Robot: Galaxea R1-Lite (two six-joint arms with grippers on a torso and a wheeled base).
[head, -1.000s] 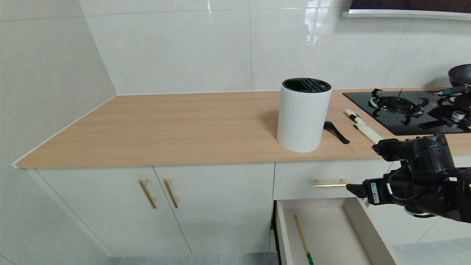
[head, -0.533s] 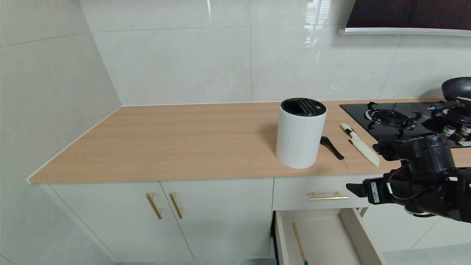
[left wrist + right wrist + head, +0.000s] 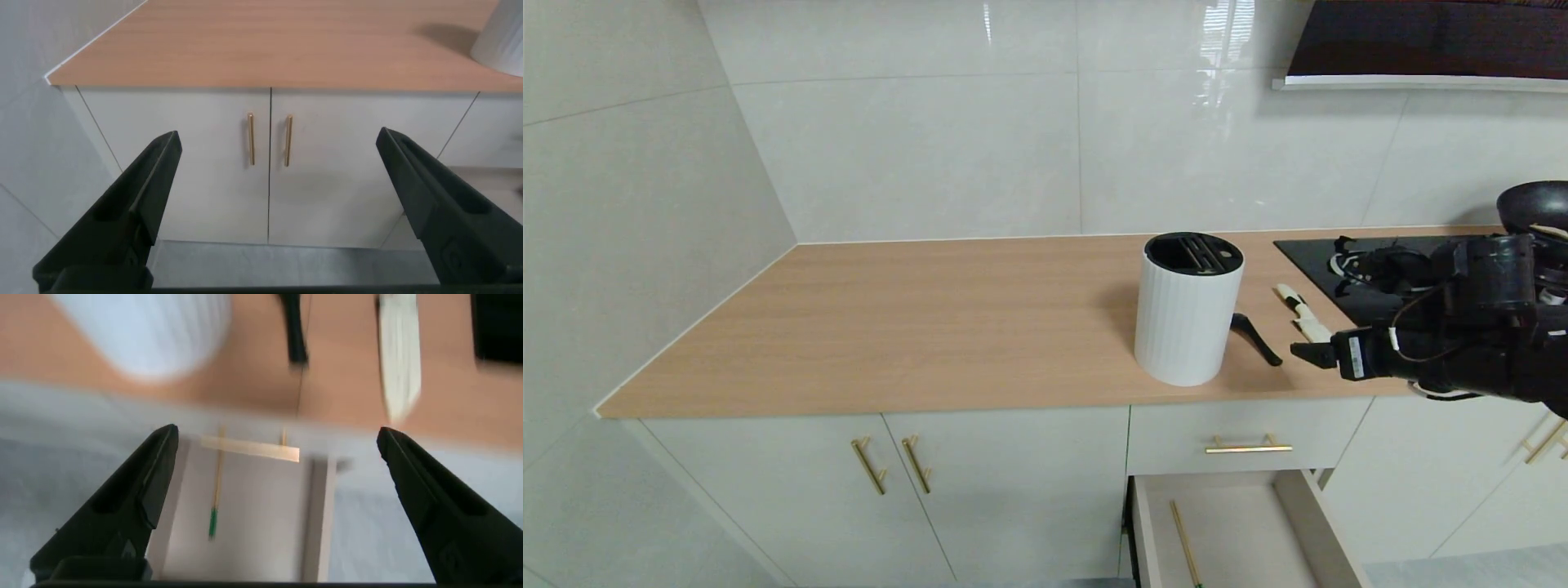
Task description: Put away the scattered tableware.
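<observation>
Tableware left to stow lies on the desk, and I take it from my side outward. Nearest me, below the desk's front edge, the open drawer holds a thin chopstick with a green tip, lying lengthwise. That piece looks put away already.

My left hand hangs low in front of the cabinet doors, fingers spread and holding nothing. My right hand hovers about over the desk's front edge, above the drawer. It is wide apart and empty, with the knife just beyond it.

The knife lies flat near the front edge, pale blade toward me and handle pointing away toward the stove. I judge it stiff and light. The smooth blade would slip in the grip and might chip if it is ceramic, which I cannot confirm. So I would take it by the handle, across its width, close to where it meets the blade, and keep it level.

Between the knife and the white holder lies a black handle. Its other end is hidden behind the holder, so I cannot tell what utensil it is. It looks rigid and light too, and its thin curved grip could roll when pinched.

The holder stands upright with a black slotted top, which I reckon suits the knife. Farthest off, a dark pan sits on the stove.
</observation>
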